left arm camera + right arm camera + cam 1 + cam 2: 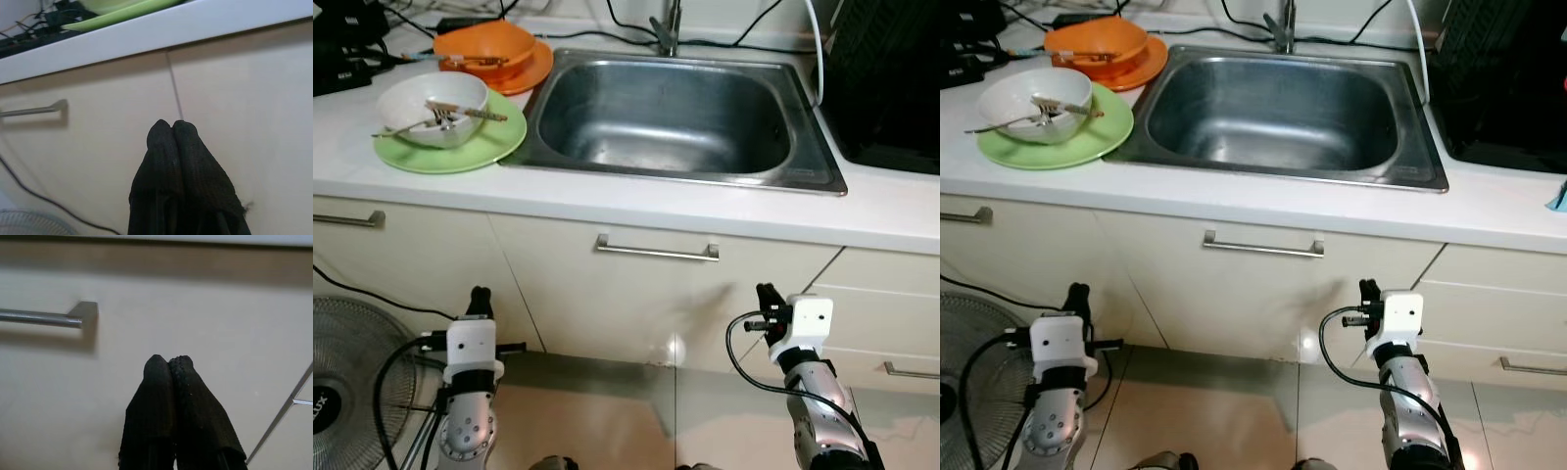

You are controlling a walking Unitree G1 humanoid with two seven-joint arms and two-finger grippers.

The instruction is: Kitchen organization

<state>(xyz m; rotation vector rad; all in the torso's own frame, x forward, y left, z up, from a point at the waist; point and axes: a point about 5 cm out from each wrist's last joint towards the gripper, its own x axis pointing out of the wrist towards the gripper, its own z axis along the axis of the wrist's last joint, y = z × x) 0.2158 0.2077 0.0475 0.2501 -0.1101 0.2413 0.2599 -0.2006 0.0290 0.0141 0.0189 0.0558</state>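
A white counter (636, 201) holds a stainless steel sink (666, 117), its basin bare, with a faucet (668, 29) at the back rim. To the sink's left sits a white bowl (433, 106) on a green plate (460, 145), with a fork (416, 123) and another utensil resting across the bowl. Just behind it, an orange bowl (484, 47) sits on an orange plate (524, 70), also with utensils inside. Dark cables run along the back of the counter.

Below are cream cabinet doors with a metal bar handle (657, 251). Both arms are held low in front of the cabinets: the left end effector (172, 134) and the right end effector (167, 367) each have their black fingers pressed together, holding nothing (each points at a cabinet front). A floor fan (352, 392) stands at the lower left.
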